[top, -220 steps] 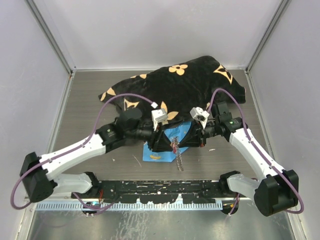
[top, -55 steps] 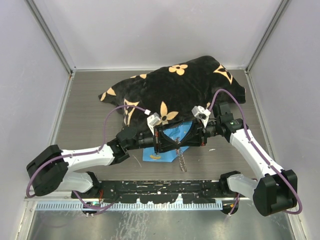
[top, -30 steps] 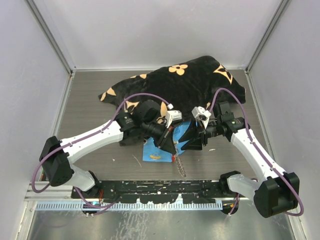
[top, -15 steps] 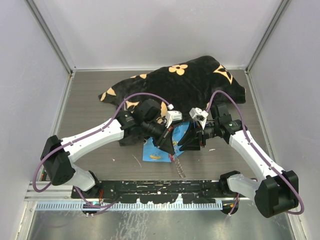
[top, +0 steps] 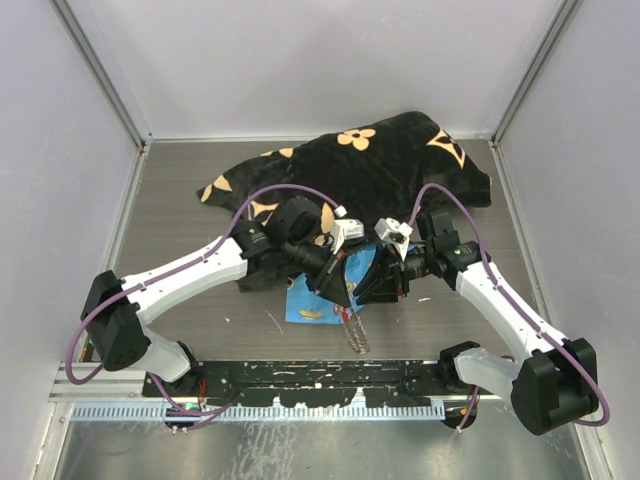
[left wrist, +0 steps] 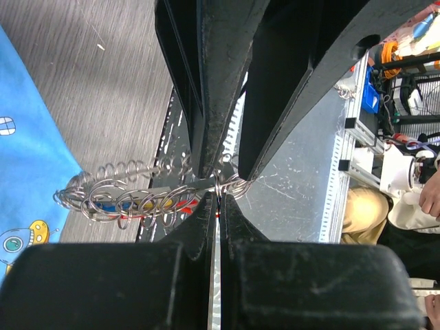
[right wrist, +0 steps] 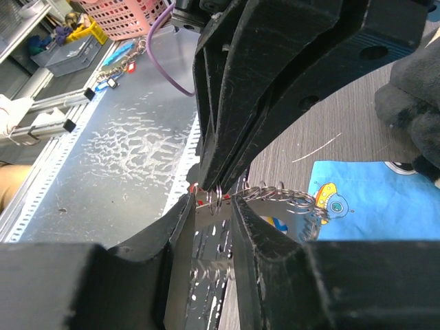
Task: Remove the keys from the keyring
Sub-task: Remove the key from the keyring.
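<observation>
The keyring (top: 353,330), a chain of thin silver rings, hangs from where both grippers meet above the table's front middle. My left gripper (top: 344,298) is shut on one ring (left wrist: 218,196); the chain (left wrist: 117,203) trails left with red, blue and yellow key heads (left wrist: 148,206) behind it. My right gripper (top: 362,290) faces it tip to tip. In the right wrist view its open jaws (right wrist: 210,206) straddle a flat silver key (right wrist: 213,223) with red bits at its top, rings (right wrist: 289,196) trailing right. The left fingers (right wrist: 247,82) fill that view's top.
A blue patterned cloth (top: 305,305) lies under the grippers, also in the wrist views (left wrist: 27,158) (right wrist: 371,206). A black flowered cloth (top: 380,165) covers the back of the table. The metal rail (top: 300,375) runs along the near edge.
The left gripper turned and shut on the ring; the right one, shut before, has since opened a little. In the last half second the pair shifted slightly nearer, the hanging chain with them.
</observation>
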Motion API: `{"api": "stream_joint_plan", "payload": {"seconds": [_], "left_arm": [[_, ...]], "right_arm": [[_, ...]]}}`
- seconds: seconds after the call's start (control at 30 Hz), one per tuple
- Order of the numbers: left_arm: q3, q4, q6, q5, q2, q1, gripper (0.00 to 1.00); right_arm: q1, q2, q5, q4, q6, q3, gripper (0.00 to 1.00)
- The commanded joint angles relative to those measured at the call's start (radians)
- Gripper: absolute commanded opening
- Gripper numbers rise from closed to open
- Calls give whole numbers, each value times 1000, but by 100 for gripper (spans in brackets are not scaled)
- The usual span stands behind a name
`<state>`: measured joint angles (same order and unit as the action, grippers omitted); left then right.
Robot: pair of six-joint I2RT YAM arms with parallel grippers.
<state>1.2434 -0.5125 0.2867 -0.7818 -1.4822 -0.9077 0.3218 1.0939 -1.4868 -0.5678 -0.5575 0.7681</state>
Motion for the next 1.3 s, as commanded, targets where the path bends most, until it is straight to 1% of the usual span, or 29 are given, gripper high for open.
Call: {"api": "stream_joint_plan", "payload": {"seconds": [0.0, 0.33, 0.63, 0.77, 0.87, 0.97, 1.07, 1.2, 1.27], "left_arm": [[29, 81, 20, -32, 42, 10, 0], [14, 107, 32, -26, 53, 14, 0], [10, 111, 36, -28, 50, 14, 0], [10, 110, 35, -28, 50, 15, 0], [5, 124, 45, -26, 53, 15, 0], [-19, 170, 68, -11, 72, 20, 9], [-79, 259, 106, 24, 120, 26, 22], [-216, 425, 156, 117, 237, 28, 39], [-294, 547, 182, 167, 308, 28, 45]], "right_arm": [[15, 4, -25, 41, 25, -2, 32], [30, 7, -22, 60, 40, -12, 31], [32, 5, -27, 76, 58, -12, 12], [32, 5, -32, 83, 67, -12, 1], [32, 3, -40, 87, 72, -10, 1], [26, 3, -53, 106, 93, -11, 1], [10, -5, -72, 128, 121, -15, 1], [-6, -12, -92, 136, 131, -17, 1], [-14, -13, -101, 143, 137, -15, 1]]}}
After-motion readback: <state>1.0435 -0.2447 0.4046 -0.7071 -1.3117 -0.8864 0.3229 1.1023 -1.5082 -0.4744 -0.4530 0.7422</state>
